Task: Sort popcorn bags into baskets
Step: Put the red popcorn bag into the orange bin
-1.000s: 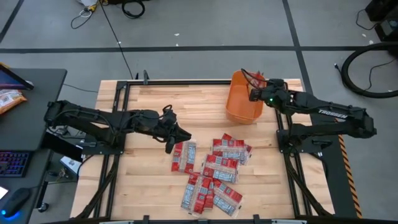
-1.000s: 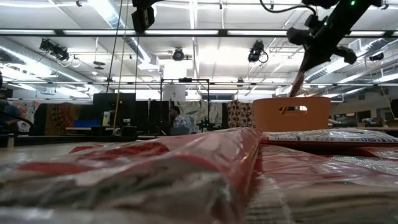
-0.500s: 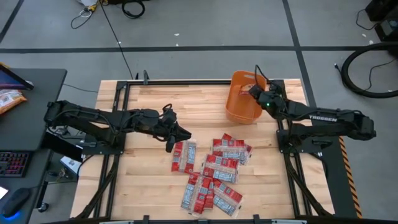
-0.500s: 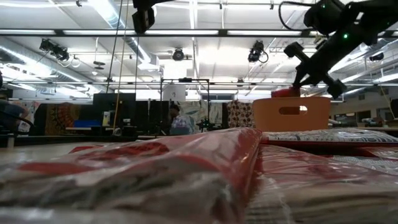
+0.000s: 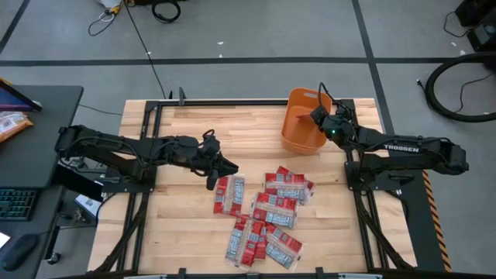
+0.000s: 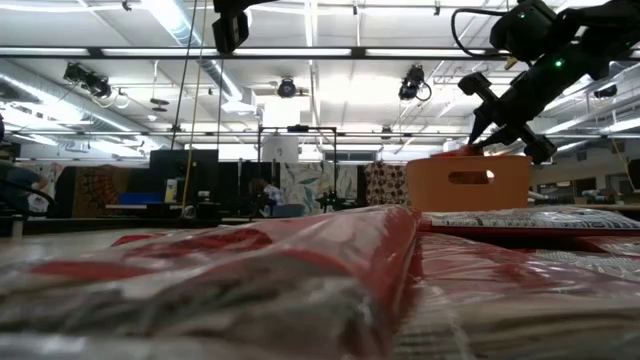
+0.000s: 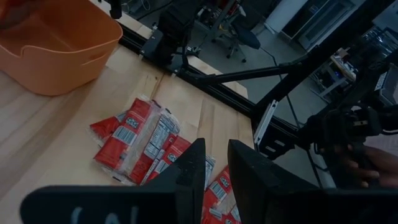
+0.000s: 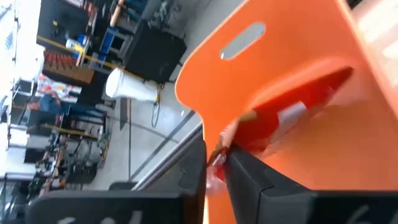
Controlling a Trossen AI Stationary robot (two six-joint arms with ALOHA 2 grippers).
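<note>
Several red popcorn bags with grey-white label panels [image 5: 267, 213] lie flat in a loose pile on the wooden table, also visible in the left wrist view [image 7: 137, 140] and close up in the low view [image 6: 300, 280]. The orange basket [image 5: 298, 133] stands near the far right corner. My right gripper [image 5: 316, 114] is over the basket's rim, starting to open around one popcorn bag [image 8: 292, 115]. My left gripper [image 5: 229, 170] waits partly open just left of the pile, touching nothing. My right gripper holds one end of a popcorn bag [image 8: 238, 134] between its two fingers. It comes slanting down from the table's right side over the rim. The bag reaches tilted into the basket [image 8: 348, 162], and in the low view its red edge [image 6: 455, 150] shows just above the rim.
Black frame rails [image 5: 349, 155] run along the table's edges and past the basket. A desk with a keyboard [image 5: 15, 203] stands left of the table. Bare wood lies between the pile and the basket, and on the far left of the table.
My right gripper has come down toward the basket and tipped forward. The popcorn bag hung upright below it above the rim a second ago; it now lies tilted, lowered into the basket's mouth. The grip has begun to open.
</note>
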